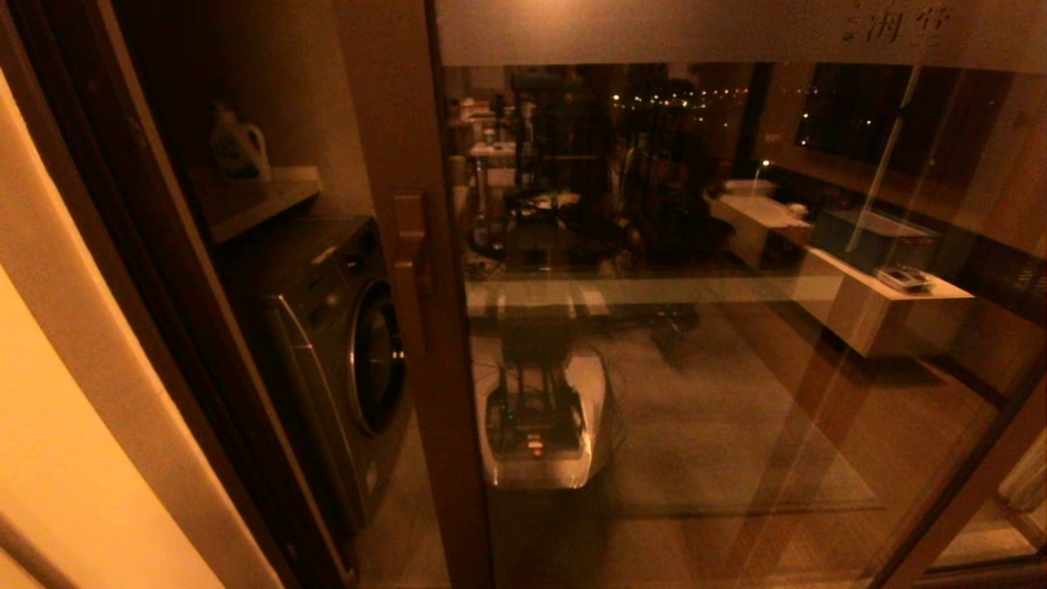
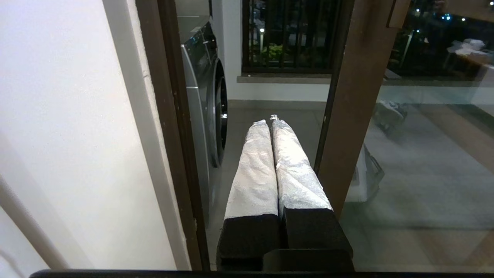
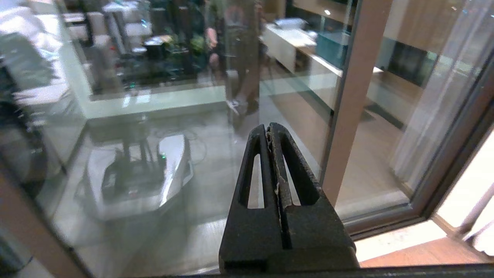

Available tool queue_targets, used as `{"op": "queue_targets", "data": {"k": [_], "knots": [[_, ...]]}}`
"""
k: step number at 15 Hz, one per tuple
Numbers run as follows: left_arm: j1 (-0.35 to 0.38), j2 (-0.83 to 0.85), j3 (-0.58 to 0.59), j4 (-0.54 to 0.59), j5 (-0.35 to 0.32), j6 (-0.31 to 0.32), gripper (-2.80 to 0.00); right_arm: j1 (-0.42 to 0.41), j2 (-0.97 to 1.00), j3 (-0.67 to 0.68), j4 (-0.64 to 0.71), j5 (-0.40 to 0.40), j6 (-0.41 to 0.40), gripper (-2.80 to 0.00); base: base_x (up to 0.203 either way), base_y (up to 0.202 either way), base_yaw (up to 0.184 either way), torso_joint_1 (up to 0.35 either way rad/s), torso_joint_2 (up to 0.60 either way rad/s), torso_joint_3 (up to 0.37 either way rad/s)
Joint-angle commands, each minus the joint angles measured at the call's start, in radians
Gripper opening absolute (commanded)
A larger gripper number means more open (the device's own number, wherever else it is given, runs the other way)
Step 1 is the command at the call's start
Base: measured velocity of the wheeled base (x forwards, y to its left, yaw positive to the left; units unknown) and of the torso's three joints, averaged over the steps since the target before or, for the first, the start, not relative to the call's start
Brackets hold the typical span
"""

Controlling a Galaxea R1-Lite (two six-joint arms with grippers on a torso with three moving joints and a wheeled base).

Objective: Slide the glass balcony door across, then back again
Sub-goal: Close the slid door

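Glass balcony door (image 1: 720,311) standing partly slid across, filling the middle and right of the head view; brown stile (image 1: 409,270) upright left of centre, blocky wooden pull handle (image 1: 409,262) on it. Frosted top band (image 1: 736,29) across the upper edge, dark characters (image 1: 896,24) at upper right, cut off by the frame edge. Gap open between stile and dark-brown jamb (image 1: 123,245) at left.

Left hand (image 2: 270,121) closed, wrapped fingers (image 2: 254,170) pressed together with nothing between them. Positioned in the open gap, just beside the door stile (image 2: 355,108) on its jamb side; contact with the stile not determinable. Right hand (image 3: 268,129) closed, empty, black fingers (image 3: 293,170) together, held close before the glass pane (image 3: 154,116); contact not determinable. Neither hand visible from the head view.

Through the gap: washing machine (image 1: 343,343) on the balcony floor, shelf (image 1: 253,196) above it carrying a jug-shaped bottle (image 1: 237,151); contents of bottle not discernible. Drum interior of the machine dark, contents not visible. Dark window with vertical bars (image 2: 289,34) seen beyond in the left wrist view.

Pane heavily reflective: robot base (image 1: 540,417) mirrored low on the glass, room furniture and a long white desk (image 1: 851,278) mirrored at right, bearing a blue-green box (image 1: 867,233) and small items not identifiable. Distant lights at top. Lower door rail and track cut off at the bottom edge.
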Motion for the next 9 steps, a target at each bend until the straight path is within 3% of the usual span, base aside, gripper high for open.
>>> {"op": "queue_targets", "data": {"k": [1, 3, 6, 9], "knots": [[0.0, 0.001, 0.04, -0.001, 0.0, 0.0, -2.8, -0.003, -0.152, 0.038, 0.049, 0.03, -0.007, -2.8, 0.0, 0.0, 0.0, 0.0, 0.0, 0.0], [0.0, 0.001, 0.04, -0.001, 0.0, 0.0, -2.8, -0.003, -0.181, 0.105, 0.13, 0.071, 0.047, -2.8, 0.0, 0.0, 0.0, 0.0, 0.0, 0.0], [0.0, 0.001, 0.04, -0.001, 0.0, 0.0, -2.8, -0.003, -0.18, 0.267, 0.108, 0.204, 0.059, -2.8, 0.0, 0.0, 0.0, 0.0, 0.0, 0.0], [0.0, 0.001, 0.04, -0.001, 0.0, 0.0, -2.8, -0.003, -0.18, 0.557, -0.091, 0.274, 0.054, -2.8, 0.0, 0.0, 0.0, 0.0, 0.0, 0.0]]}}
